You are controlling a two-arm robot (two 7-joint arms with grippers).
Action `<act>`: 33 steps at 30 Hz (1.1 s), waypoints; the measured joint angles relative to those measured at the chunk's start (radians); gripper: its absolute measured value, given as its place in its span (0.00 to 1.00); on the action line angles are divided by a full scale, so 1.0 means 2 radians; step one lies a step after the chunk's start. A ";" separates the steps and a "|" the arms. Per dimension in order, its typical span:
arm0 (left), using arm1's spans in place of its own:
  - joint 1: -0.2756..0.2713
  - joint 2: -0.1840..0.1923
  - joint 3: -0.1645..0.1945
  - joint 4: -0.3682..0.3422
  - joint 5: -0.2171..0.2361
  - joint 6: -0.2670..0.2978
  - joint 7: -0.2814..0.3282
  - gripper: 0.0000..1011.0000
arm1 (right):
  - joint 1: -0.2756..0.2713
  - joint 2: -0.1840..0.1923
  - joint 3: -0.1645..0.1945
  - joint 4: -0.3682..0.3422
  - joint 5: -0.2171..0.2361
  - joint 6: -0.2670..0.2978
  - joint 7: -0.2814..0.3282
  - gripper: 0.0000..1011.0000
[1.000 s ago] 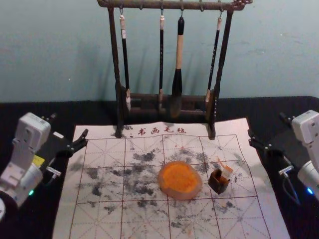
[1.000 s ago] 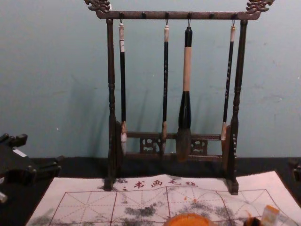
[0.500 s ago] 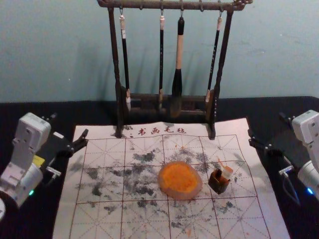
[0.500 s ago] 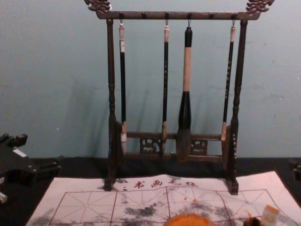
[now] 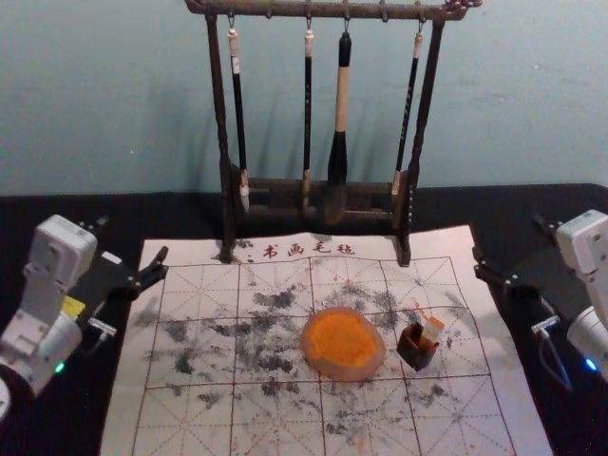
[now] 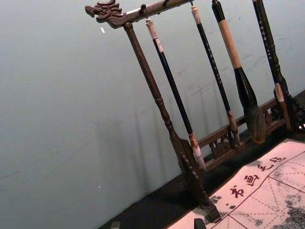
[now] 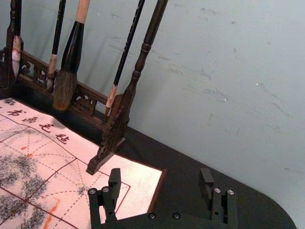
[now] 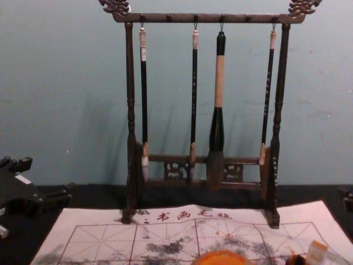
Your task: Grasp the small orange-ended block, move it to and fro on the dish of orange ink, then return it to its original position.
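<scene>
The small orange-ended block (image 5: 432, 330) was standing in a little dark box (image 5: 416, 356) on the right half of my work area, its orange end up and its body tilted slightly. Neither of my grippers was touching it. Just to the left of that box was the round dish (image 5: 353, 374), with orange ink spread over its inside.

Both lay on the white mat (image 5: 123, 389), which was ruled with a reddish grid, blotched with black ink, marked by a few orange specks and lettered along its far edge.

My right gripper (image 5: 508, 237) was out by the mat's far right side, well apart from the box. Its two fingers were spread, and in the right wrist view I had nothing between them. My left gripper (image 5: 132, 238) was parked by the far left side of the mat, its fingers also apart and gripping nothing.

Beyond the lettering stood the dark carved brush rack (image 5: 285, 9), its feet at the far edge of the mat. Four brushes hung from its top bar: a thick one (image 5: 341, 95) with a pale band on its handle, two slim ones to its left and one to its right. Black table (image 5: 47, 207) spread around the mat, and behind it rose a blue-green wall (image 5: 114, 95).
</scene>
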 joint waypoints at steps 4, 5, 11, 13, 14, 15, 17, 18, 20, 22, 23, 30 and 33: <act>0.000 0.000 0.000 0.000 0.000 0.000 0.000 0.99 | 0.000 0.000 0.000 0.000 0.000 0.000 0.000 0.99; 0.000 0.000 0.000 0.000 0.000 0.000 0.000 0.99 | 0.000 0.000 0.000 0.000 0.000 0.000 0.000 0.99; 0.000 0.000 0.000 0.000 0.000 0.000 0.000 0.99 | 0.000 0.000 0.000 0.000 0.000 0.000 0.000 0.99; 0.000 0.000 0.000 0.000 0.000 0.000 0.000 0.99 | 0.000 0.000 0.000 0.000 0.000 0.000 0.000 0.99; 0.000 0.000 0.000 0.000 0.000 0.000 0.000 0.99 | 0.000 0.000 0.000 0.000 0.000 0.000 0.000 0.99; 0.000 0.000 0.000 0.000 0.000 0.000 0.000 0.99 | 0.000 0.000 0.000 0.000 0.000 0.000 0.000 0.99; 0.000 0.000 0.000 0.000 0.000 0.000 0.000 0.99 | 0.000 0.000 0.000 0.000 0.000 0.000 0.000 0.99; 0.000 0.000 0.000 0.000 0.000 0.000 0.000 0.99 | 0.000 0.000 0.000 0.000 0.000 0.000 0.000 0.99; 0.000 0.000 0.000 0.000 0.000 0.000 0.000 0.99 | 0.000 0.000 0.000 0.000 0.000 0.000 0.000 0.99; 0.000 0.000 0.000 0.000 0.000 0.000 0.000 0.99 | 0.000 0.000 0.000 0.000 0.000 0.000 0.000 0.99; 0.000 0.000 0.000 0.000 0.000 0.000 0.000 0.99 | 0.000 0.000 0.000 0.000 0.000 0.000 0.000 0.99; 0.000 0.000 0.000 0.000 0.000 0.000 0.000 0.99 | 0.000 0.000 0.000 0.000 0.000 0.000 0.000 0.99; 0.000 0.000 0.000 0.000 0.000 0.000 0.000 0.99 | 0.000 0.000 0.000 0.000 0.000 0.000 0.000 0.99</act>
